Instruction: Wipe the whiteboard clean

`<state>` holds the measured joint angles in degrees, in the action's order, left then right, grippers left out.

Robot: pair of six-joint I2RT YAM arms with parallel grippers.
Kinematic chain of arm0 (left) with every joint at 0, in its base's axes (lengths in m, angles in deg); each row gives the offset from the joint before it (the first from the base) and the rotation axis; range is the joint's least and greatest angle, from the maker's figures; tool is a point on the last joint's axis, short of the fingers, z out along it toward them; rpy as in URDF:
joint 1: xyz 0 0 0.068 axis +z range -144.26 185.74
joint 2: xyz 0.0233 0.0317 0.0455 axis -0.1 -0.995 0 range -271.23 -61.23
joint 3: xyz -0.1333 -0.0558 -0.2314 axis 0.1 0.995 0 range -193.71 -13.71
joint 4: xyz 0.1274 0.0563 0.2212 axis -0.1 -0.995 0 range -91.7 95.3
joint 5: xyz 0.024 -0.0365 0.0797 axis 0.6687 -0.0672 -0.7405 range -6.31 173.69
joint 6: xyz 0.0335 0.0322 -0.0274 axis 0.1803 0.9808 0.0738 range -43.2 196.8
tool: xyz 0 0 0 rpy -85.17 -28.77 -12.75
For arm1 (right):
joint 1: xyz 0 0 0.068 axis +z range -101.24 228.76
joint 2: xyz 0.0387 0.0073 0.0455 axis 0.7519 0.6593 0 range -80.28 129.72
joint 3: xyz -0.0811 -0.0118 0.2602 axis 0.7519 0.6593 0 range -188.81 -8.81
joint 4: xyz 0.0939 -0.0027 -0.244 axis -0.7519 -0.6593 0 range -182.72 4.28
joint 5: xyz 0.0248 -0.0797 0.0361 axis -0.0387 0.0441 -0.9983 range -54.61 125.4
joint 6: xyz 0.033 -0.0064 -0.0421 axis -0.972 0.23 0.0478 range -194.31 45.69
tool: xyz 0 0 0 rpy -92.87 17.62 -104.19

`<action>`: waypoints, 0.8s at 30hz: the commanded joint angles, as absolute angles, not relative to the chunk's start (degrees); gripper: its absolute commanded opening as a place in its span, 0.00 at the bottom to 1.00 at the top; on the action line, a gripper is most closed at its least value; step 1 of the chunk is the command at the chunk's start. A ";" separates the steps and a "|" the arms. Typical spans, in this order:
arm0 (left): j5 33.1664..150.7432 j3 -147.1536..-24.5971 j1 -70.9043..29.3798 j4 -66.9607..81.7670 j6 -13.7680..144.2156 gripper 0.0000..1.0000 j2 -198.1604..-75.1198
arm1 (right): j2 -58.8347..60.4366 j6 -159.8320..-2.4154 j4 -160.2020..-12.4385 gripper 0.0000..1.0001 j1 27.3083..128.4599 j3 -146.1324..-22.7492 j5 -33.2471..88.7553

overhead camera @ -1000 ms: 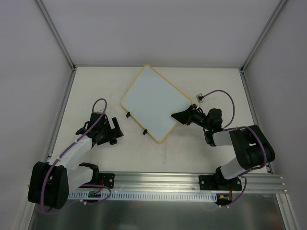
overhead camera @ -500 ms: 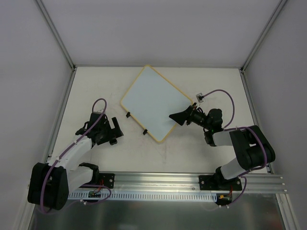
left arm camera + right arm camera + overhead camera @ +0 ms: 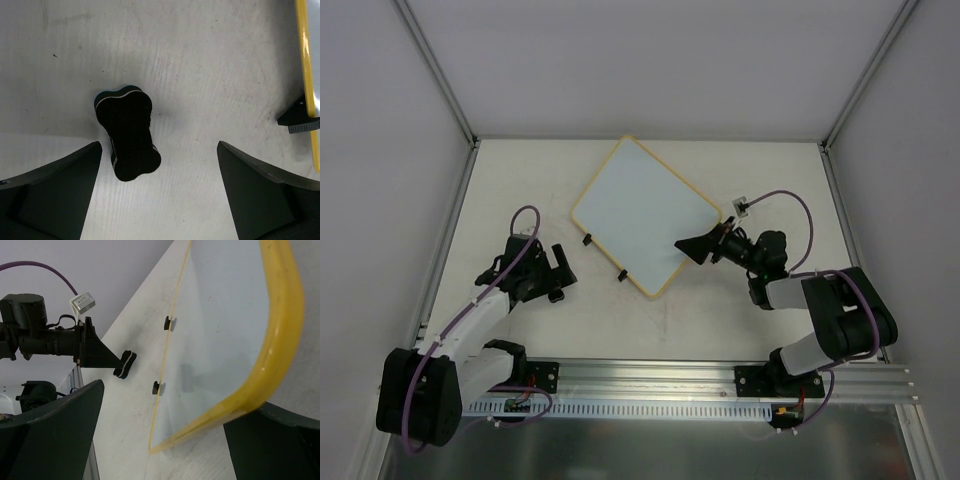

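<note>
Here, whiteboard corner between jaws of wide-open right gripper, seemingly untouched.

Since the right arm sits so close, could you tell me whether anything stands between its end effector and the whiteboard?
Nothing visible does. The right end effector stands open at the whiteboard, whose yellow-rimmed corner lies directly before its fingers.

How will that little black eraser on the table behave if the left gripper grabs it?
The eraser looks small between the fingers of the left gripper, so it is probably light. Its bone-shaped body lies flat on the table, so a push should slide it rather than roll it. The narrow waist likely offers a secure hold; its softness can't be judged.
</note>
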<state>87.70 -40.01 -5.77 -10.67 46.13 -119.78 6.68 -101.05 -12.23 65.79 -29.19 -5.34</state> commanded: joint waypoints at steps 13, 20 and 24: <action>89.49 -38.93 -5.25 -11.49 44.81 0.99 -112.56 | -3.72 -100.76 -4.69 0.99 60.10 -21.21 2.34; 91.34 -37.70 -5.25 -11.66 43.59 0.99 -106.42 | -23.47 -96.20 -20.83 0.99 59.92 -12.42 8.23; 92.13 -36.47 -5.25 -11.93 42.88 0.99 -101.41 | -48.55 -92.60 -46.20 0.99 59.92 -12.66 12.71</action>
<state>90.17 -37.30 -5.77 -11.45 44.34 -103.95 -36.21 -97.20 -30.18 60.20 -11.66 7.65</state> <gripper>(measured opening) 0.990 0.988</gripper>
